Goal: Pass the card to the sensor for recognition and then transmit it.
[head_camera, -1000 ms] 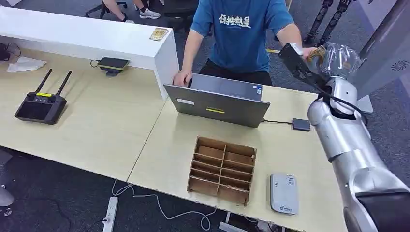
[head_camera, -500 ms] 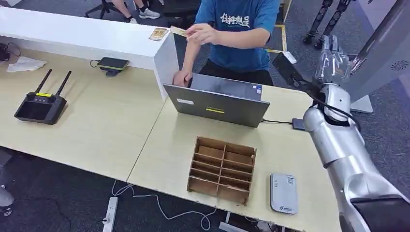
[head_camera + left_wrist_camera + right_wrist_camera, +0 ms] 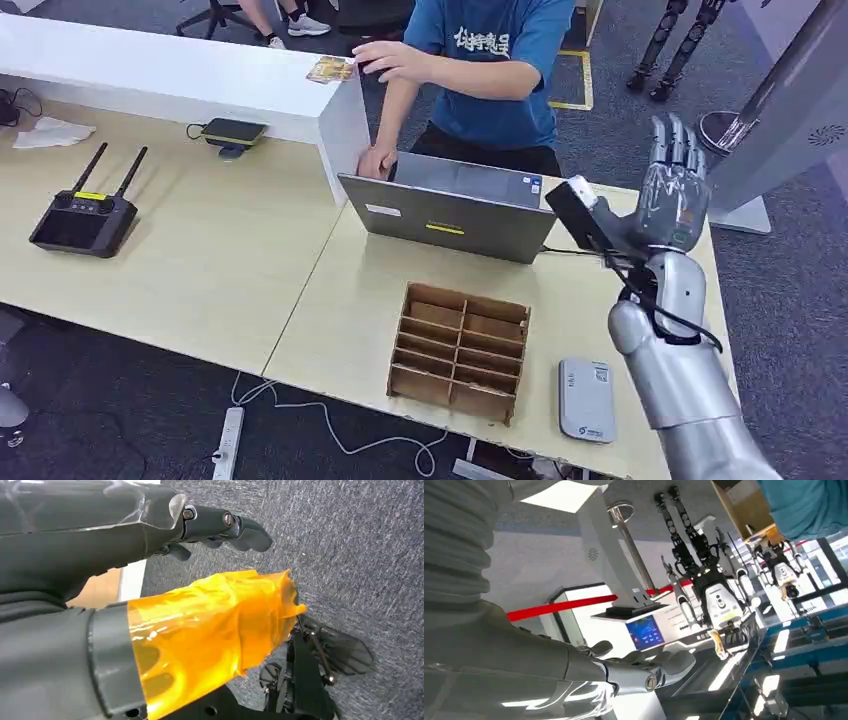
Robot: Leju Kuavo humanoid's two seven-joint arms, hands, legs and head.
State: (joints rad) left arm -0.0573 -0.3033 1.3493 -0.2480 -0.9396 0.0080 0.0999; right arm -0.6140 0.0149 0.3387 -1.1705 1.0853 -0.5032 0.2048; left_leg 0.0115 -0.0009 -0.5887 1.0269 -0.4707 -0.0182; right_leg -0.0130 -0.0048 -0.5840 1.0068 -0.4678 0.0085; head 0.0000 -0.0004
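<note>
1. R hand (image 3: 672, 195) is raised above the far right edge of the light wood table (image 3: 200, 260), fingers straight, pointing up and close side by side, nothing in them; the silver R arm (image 3: 680, 370) rises from the lower right.
2. R wrist view: fingers (image 3: 659, 667) reach out flat with nothing held, other robots and a lit screen beyond.
3. L hand (image 3: 165, 545) hangs over grey carpet (image 3: 360, 555); thumb wrapped in orange film (image 3: 210, 625), dark fingers (image 3: 235, 527) curled a little, nothing between them.
4. Card (image 3: 329, 69) lies at the end of the white counter top (image 3: 150, 75), by its corner; a person in a blue shirt (image 3: 495, 70) has a hand (image 3: 385, 58) touching or just beside it, can't tell which.
5. Person's other hand (image 3: 377, 160) rests by the grey laptop (image 3: 450, 208), which stands open w/ its back to the robot.
6. Nearer: wooden divider box (image 3: 458, 350), white sensor (image 3: 586, 400) just beside it on the right, flat on the table.
7. Far left: black controller w/ 2 antennas (image 3: 88, 210); a dark pad (image 3: 233, 132) sits under the counter.
</note>
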